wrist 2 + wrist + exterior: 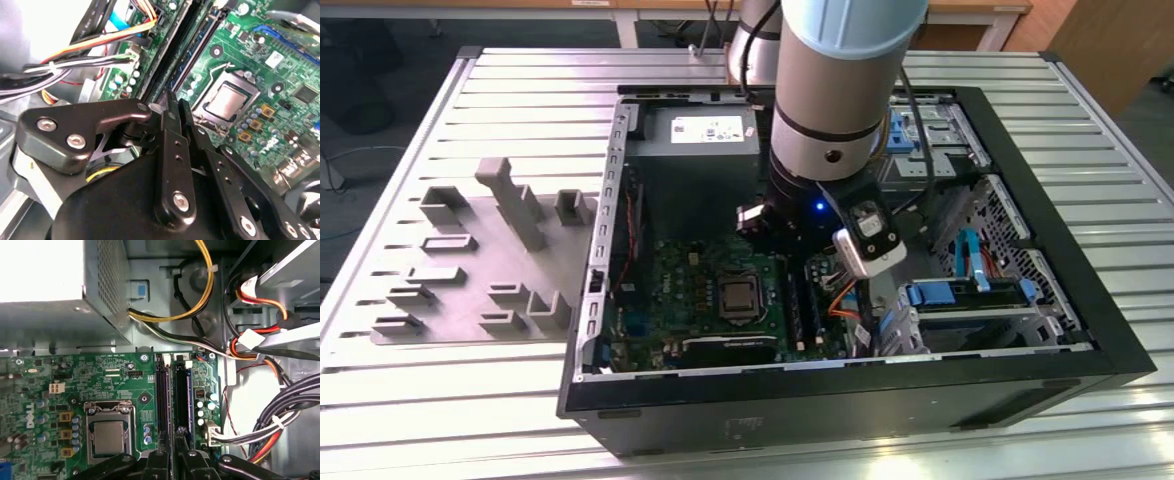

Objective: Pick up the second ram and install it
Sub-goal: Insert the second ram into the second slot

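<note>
My gripper is low inside the open computer case, over the memory slots beside the processor socket. Its fingers stand close together. The second ram is a thin blue-green strip seen edge-on. It stands in the slot nearer the socket and runs out from between the fingertips. In the second wrist view the ram stretches away from the fingertips along the green motherboard. In the exterior view the arm's wrist hangs over the slots and hides the fingers.
A bundle of black, orange and yellow cables runs close beside the slots. The grey power supply fills the case's far end and blue-tabbed drive bays line the exterior view's right. A grey parts fixture lies on the slatted table outside the case.
</note>
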Robot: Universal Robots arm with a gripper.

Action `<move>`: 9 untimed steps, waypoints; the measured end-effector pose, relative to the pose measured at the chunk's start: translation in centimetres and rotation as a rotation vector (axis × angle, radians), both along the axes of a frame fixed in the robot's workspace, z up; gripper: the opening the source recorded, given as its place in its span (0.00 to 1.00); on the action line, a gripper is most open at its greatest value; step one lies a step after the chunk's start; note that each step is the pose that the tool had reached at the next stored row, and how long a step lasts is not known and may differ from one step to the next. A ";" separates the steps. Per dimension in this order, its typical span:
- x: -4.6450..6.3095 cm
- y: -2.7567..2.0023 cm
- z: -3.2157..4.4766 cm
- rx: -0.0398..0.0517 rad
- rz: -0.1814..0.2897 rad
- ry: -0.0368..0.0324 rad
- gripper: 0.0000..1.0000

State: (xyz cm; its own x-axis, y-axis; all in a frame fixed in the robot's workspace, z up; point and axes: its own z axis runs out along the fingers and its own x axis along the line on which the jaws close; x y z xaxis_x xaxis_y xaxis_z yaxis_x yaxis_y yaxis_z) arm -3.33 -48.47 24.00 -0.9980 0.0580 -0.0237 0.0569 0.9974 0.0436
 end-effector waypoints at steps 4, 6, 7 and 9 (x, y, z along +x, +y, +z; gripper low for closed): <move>0.0 0.00 0.00 0.0003 0.000 -0.0001 0.19; 0.0 0.00 0.01 0.0001 0.000 0.0000 0.19; 0.0 0.00 0.01 0.0001 0.000 -0.0001 0.18; 0.0 0.00 0.02 0.0001 0.000 0.0000 0.11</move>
State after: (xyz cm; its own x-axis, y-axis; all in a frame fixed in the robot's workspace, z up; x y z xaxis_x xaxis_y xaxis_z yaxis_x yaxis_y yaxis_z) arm -3.33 -48.47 24.01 -0.9980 0.0580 -0.0237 0.0569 0.9974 0.0437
